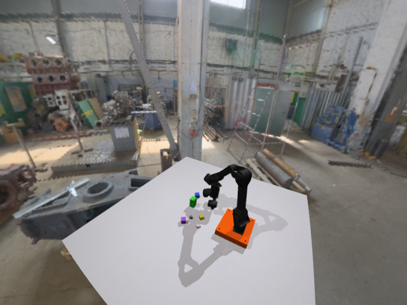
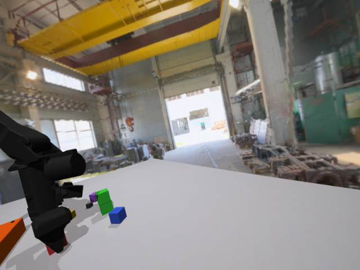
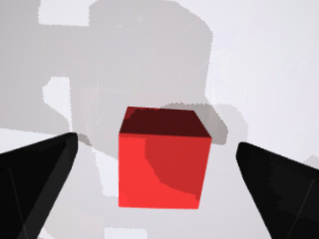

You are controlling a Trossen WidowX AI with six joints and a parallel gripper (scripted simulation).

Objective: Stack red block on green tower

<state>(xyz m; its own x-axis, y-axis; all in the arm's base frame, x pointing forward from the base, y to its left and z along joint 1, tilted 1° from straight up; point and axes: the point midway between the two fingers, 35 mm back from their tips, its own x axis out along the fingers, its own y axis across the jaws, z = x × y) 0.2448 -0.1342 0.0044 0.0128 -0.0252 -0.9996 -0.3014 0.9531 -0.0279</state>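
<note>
Two fingers of the hand (image 3: pixel 159 164) stand spread wide and empty either side of the red block (image 3: pixel 161 159) on the worktop (image 2: pixel 217 209), near the green tower (image 2: pixel 104 201). Closing off-centre could twist the block; a careless carry might topple the tower.

Pretty clearly a big industrial hall, some kind of factory or heavy workshop. A yellow overhead crane (image 2: pixel 116 26) runs under the roof, whitewashed brick walls (image 1: pixel 262 49) and a concrete column (image 1: pixel 192 79) stand all around, and rusty machine parts (image 2: pixel 305 168), steel pipes (image 1: pixel 279 170) and scaffolding (image 1: pixel 259 131) litter the concrete floor (image 1: pixel 355 213).
</note>
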